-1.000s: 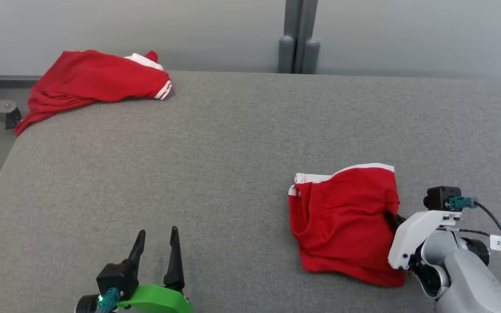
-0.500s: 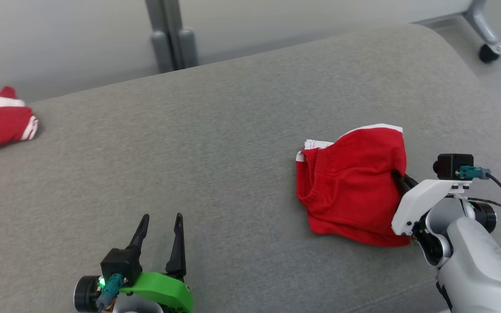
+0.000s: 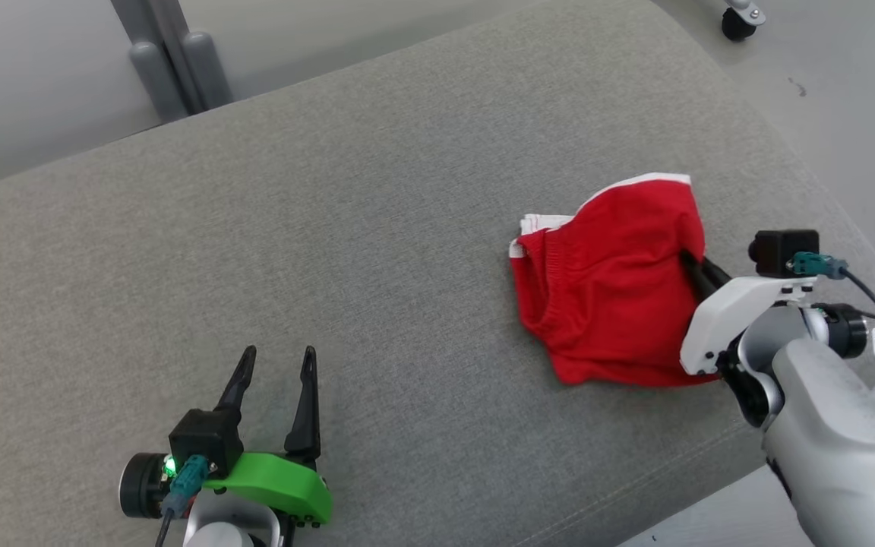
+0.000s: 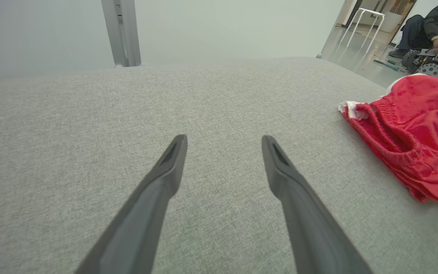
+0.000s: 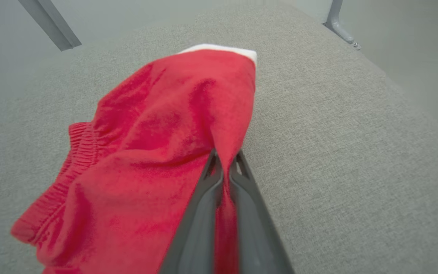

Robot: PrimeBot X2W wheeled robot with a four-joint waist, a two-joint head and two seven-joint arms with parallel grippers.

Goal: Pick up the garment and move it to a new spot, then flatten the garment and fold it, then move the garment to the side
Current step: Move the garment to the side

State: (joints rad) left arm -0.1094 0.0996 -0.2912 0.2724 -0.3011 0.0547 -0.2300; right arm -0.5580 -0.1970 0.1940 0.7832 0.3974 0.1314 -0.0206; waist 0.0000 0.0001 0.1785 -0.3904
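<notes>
Lying flat: grey fabric surface (image 3: 369, 228) | pale wall (image 3: 27, 76), grey post (image 3: 172, 68) behind | right tool (image 5: 224, 167) pinching garment (image 3: 612, 289) | left tool (image 3: 278, 353) spread

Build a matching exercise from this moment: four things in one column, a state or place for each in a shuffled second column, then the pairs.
Column one
1. left gripper
2. right gripper
3. red shorts
4. caster wheel

Column two
A. bunched on the grey cushion, one edge pinched
B. past the cushion's far right corner
C. open, nothing between the fingers
D. shut on a fold of red fabric

Pairs: 1-C, 2-D, 3-A, 4-B
</notes>
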